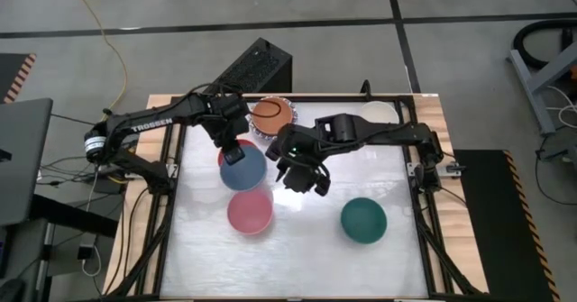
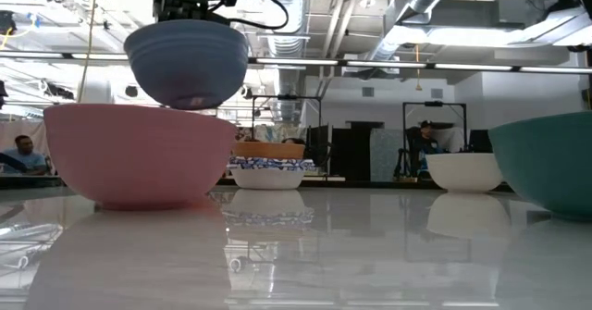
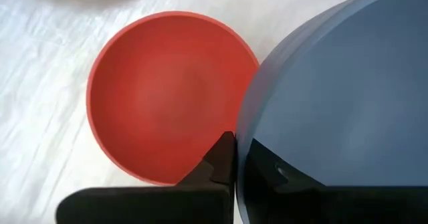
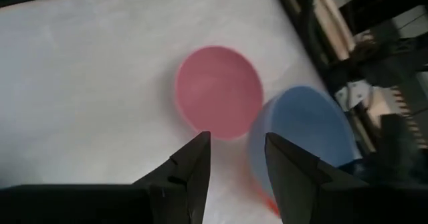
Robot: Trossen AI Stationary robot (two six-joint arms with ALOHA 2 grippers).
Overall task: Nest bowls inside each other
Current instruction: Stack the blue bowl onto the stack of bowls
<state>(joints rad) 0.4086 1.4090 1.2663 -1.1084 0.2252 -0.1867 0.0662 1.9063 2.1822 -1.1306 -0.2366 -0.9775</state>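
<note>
My left gripper [image 1: 236, 151] is shut on a blue bowl [image 1: 244, 169], which hangs above the table, as the low view shows [image 2: 187, 62]. A red bowl [image 3: 167, 97] stands on the table beneath it, partly covered. A pink bowl [image 1: 250, 210] stands just nearer, and a dark green bowl [image 1: 363, 221] to the right. An orange bowl [image 1: 272, 114] sits in a blue-patterned bowl [image 2: 268, 173] at the back. My right gripper [image 1: 302, 180] hovers open beside the blue bowl, with nothing between its fingers [image 4: 194, 164]. My left gripper holds the blue bowl by its rim [image 3: 249, 134] on the bowl's far side. One finger [image 3: 221, 164] is outside the wall and the other [image 3: 281, 177] inside. The fingers come steeply from above. The bowl hangs lifted clear, mouth up, over the red bowl.
A cream bowl [image 1: 379, 113] stands at the far right of the white tabletop [image 1: 306, 257]. A black frame [image 1: 424, 221] runs along the table's sides. Bare tabletop lies along the near edge and between the pink and green bowls.
</note>
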